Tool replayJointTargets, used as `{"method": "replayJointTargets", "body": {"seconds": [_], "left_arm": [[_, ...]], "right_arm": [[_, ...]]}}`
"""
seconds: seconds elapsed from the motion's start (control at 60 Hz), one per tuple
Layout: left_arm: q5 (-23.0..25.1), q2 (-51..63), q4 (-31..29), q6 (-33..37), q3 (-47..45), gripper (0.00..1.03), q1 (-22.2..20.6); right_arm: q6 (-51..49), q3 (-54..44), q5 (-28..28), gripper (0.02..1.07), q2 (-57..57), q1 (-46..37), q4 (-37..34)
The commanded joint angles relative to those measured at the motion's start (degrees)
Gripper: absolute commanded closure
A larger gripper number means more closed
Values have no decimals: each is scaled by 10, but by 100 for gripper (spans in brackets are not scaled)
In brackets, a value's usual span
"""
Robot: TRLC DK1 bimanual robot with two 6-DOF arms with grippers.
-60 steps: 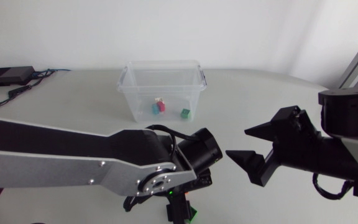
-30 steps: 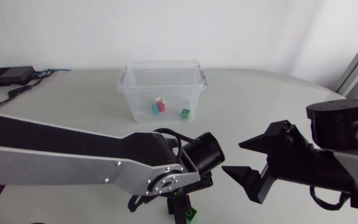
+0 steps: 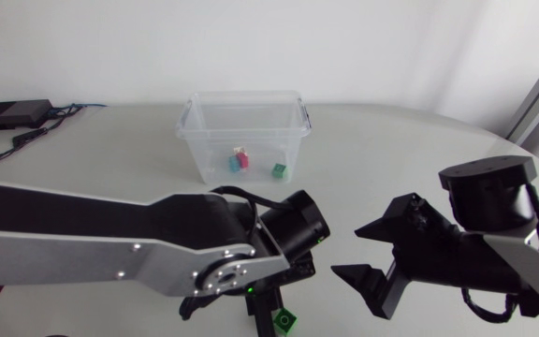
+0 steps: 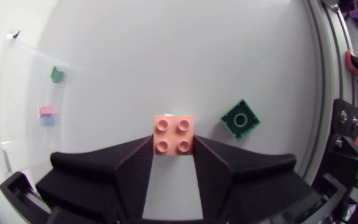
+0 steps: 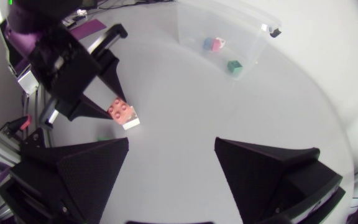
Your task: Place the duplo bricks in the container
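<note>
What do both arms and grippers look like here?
Left arm: long silver-grey link, black cylindrical joint, black cable looping by it. Right arm: black joint housings, a grey link, black cable beneath. Left gripper and right gripper: matte black, two broad wedge fingers each.

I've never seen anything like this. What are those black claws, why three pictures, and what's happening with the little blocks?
A robot's left arm and right arm reach over a table, each ending in a black two-fingered gripper. One picture looks down from a fixed overhead camera; the other two come from cameras on each arm's wrist, looking past its own gripper. The left gripper is shut on a pink brick. The right gripper is open and empty. A green brick lies on the table beside the left gripper. Further back stands a clear container with a few small bricks already inside.
</note>
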Motion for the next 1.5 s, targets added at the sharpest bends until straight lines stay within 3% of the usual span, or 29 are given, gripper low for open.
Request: {"method": "replayJointTargets", "body": {"seconds": [0.0,0.25,0.517,0.667,0.917,1.233,1.483], "left_arm": [[-1,-55,-10,-6,-11,76,18],[23,-162,-19,5,10,76,105],[69,-203,30,-6,49,76,205],[107,-191,83,-27,69,76,274],[141,-149,155,-60,103,76,343],[148,-72,209,-83,150,76,376],[155,-9,228,-97,177,76,391]], "right_arm": [[-7,13,0,7,14,11,-20],[15,77,2,7,125,99,-79],[81,171,42,8,308,197,-106],[98,202,50,15,379,220,-117],[103,209,62,28,424,238,-120],[106,231,62,30,446,260,-128],[104,263,62,31,479,259,-185]]}}
